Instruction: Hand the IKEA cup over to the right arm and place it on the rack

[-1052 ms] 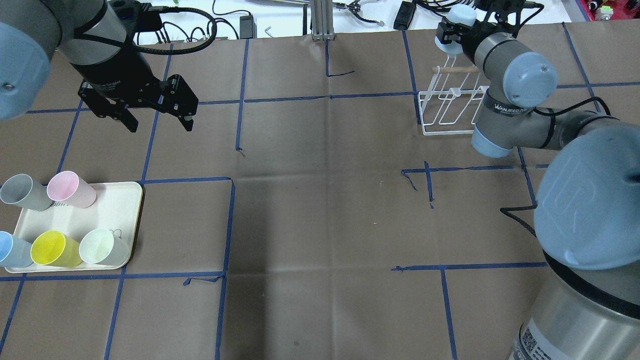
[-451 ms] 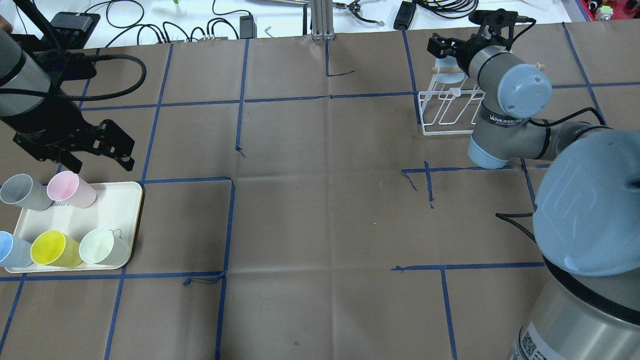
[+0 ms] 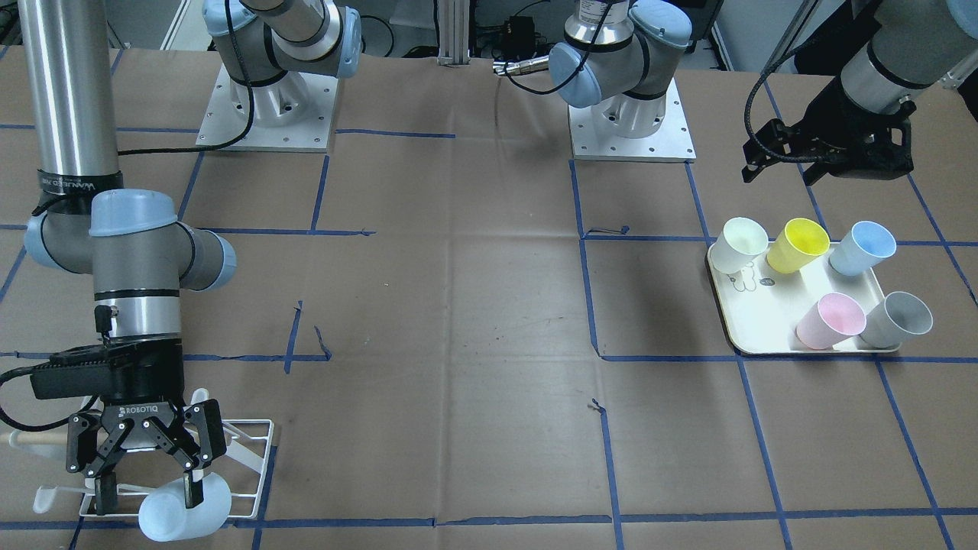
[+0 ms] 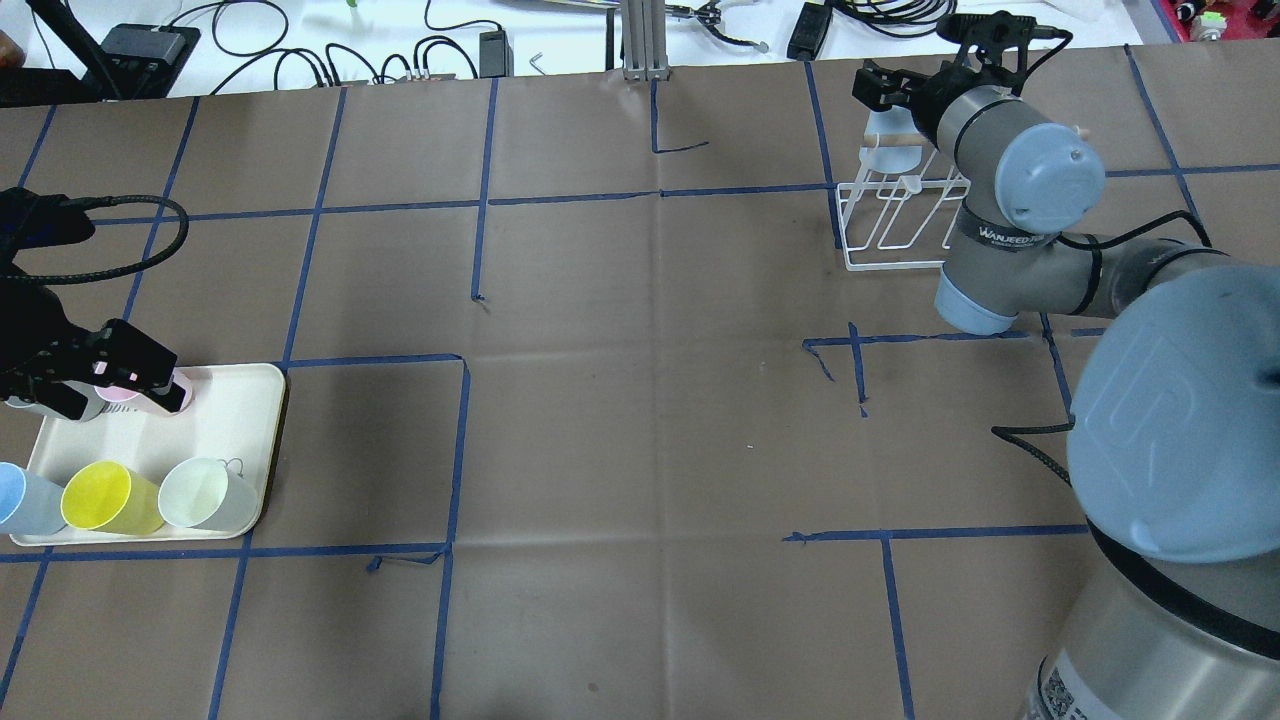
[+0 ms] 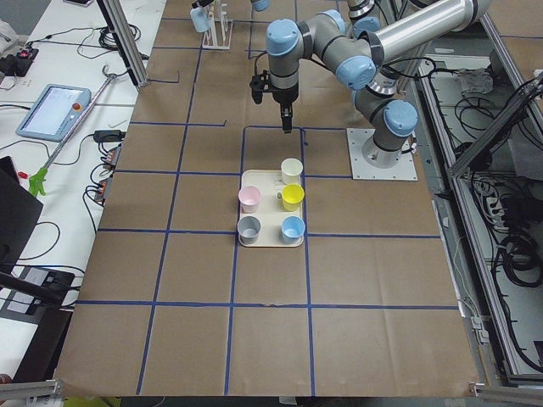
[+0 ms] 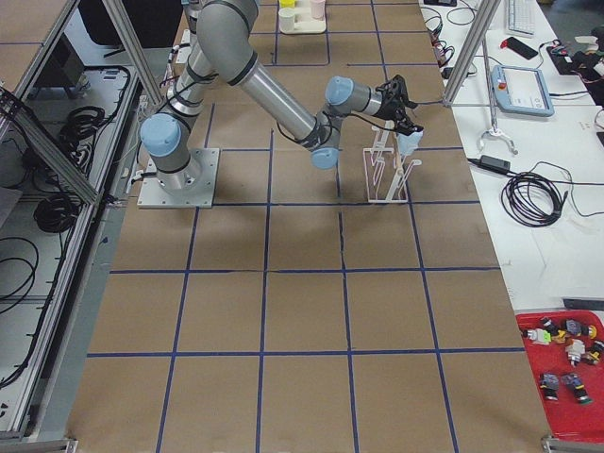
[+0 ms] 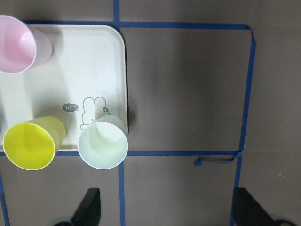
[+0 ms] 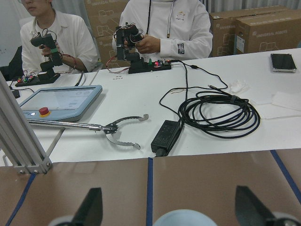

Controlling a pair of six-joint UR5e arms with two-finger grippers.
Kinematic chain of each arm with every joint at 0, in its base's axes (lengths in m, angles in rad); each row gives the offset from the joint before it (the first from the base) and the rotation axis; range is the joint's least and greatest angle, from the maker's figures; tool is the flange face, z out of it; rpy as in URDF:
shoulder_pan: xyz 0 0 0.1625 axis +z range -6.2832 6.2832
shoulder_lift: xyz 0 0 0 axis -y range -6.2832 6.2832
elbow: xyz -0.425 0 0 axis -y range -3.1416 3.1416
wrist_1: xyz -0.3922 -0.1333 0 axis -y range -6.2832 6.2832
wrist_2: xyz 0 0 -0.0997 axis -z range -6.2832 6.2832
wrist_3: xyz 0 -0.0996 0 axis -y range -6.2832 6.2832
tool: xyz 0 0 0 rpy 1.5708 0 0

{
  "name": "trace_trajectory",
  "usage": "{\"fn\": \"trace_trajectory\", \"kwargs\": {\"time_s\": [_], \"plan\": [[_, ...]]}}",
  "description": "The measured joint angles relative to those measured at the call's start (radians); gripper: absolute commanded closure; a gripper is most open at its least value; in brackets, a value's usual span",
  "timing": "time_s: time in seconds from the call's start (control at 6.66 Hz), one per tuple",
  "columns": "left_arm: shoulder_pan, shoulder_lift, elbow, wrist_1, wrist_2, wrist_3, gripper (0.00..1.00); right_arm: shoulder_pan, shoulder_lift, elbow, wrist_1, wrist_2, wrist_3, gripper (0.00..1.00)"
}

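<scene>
The pale-blue cup (image 3: 183, 510) rests tilted on the white wire rack (image 3: 256, 451) at its end away from the robot. It also shows in the overhead view (image 4: 884, 138), by the wooden dowel. My right gripper (image 3: 147, 496) hangs over it with both fingers spread wide on either side; the right wrist view shows the cup's base (image 8: 181, 218) between the open fingers. My left gripper (image 4: 115, 392) is open and empty, high up beside the cream tray with the pink cup (image 3: 829, 321) and grey cup (image 3: 895, 321).
The tray also holds a white cup (image 7: 102, 145), a yellow cup (image 7: 29, 149) and a blue cup (image 3: 862, 248). The rack (image 4: 895, 225) stands at the table's back right. Cables and operators are beyond the far edge.
My left arm swung back and to the left, ending high up beside the tray's white cup. My right gripper brought the pale-blue cup down onto the rack.
</scene>
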Motion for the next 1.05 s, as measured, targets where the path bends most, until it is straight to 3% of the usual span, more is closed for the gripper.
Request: {"fn": "trace_trajectory", "kwargs": {"time_s": [0.3,0.75,1.05], "plan": [[0.025,0.006,-0.081,0.071,0.001,0.026,0.02,0.028,-0.065,-0.013,0.014,0.006,0.002,0.00],[0.030,-0.012,-0.280,0.357,0.046,0.032,0.02,0.095,-0.197,-0.038,0.095,0.013,0.022,0.00],[0.030,-0.026,-0.369,0.459,0.055,0.035,0.02,0.174,-0.234,-0.088,0.121,0.009,0.136,0.00]]}}
